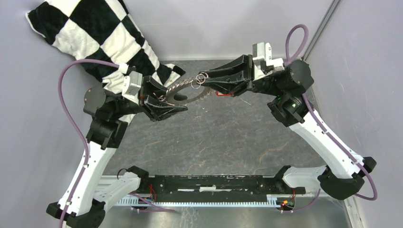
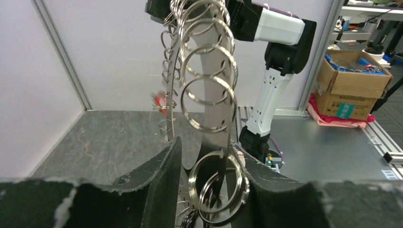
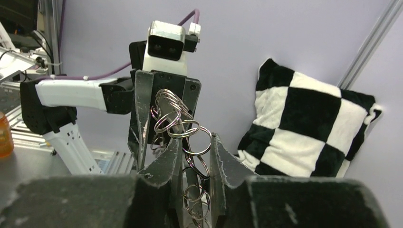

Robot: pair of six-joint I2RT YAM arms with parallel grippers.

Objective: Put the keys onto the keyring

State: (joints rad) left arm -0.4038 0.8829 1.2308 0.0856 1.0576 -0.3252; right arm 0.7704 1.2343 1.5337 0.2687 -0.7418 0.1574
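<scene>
Back middle: keyring [image 1: 188, 90] hangs above the table [image 1: 228, 142], bridging left gripper [image 1: 173, 100] and right gripper [image 1: 203, 80]; no straight way across at that height
Inside left gripper: the ring's band and small loops sit there, a narrow gap showing on one side
Inside right gripper: loops fill the slot, no room left
Back left: checked pillow [image 1: 95, 33] leans in the corner, its lower end just behind the left gripper
Back and sides: wall [image 1: 214, 28] closes the table in
Front half of table: bare dark surface, open between the two arms [image 1: 95, 156]
Near edge: black rail [image 1: 214, 183] runs between the arm bases
</scene>
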